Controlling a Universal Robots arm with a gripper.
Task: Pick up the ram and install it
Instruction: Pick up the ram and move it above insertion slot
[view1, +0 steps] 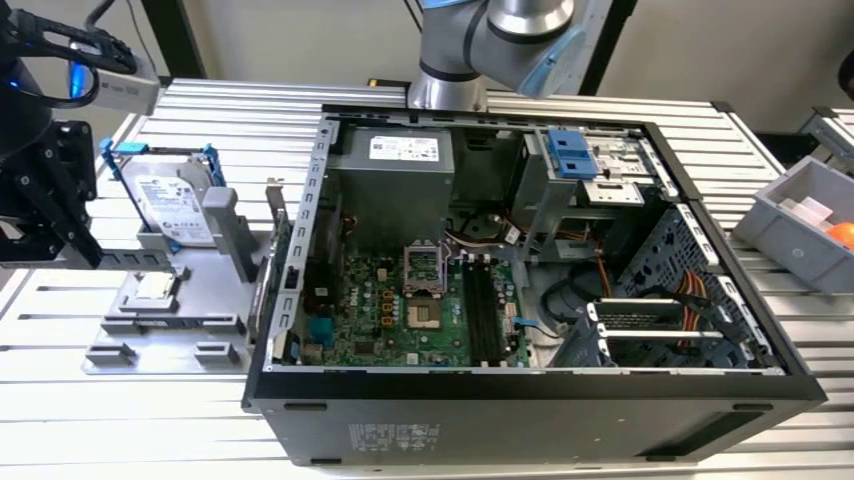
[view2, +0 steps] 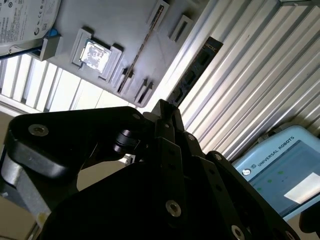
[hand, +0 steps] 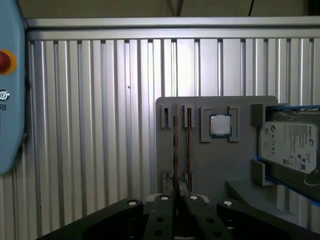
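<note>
The ram (hand: 175, 145) stands on edge in the slots of a grey holder (hand: 215, 165) and shows as a thin brownish line; a second thin stick (hand: 188, 145) is held above it. It appears as a thin line (view2: 148, 40) in the second wrist view too. My gripper (hand: 178, 200) hangs well above the holder, over the near end of the ram, with its black fingers (view2: 161, 112) together and the second stick between them. In the exterior view the gripper (view1: 60, 250) is at the left, above the holder (view1: 200, 270). The long black memory slots (view1: 487, 305) lie on the motherboard inside the open computer case (view1: 534, 385).
A silver hard drive in a blue frame (view1: 167, 205) and a small square chip (view1: 150, 288) sit on the same holder. A grey bin (view1: 801, 230) stands at the exterior view's right. A pale blue pendant (view2: 280, 170) lies on the ribbed metal table.
</note>
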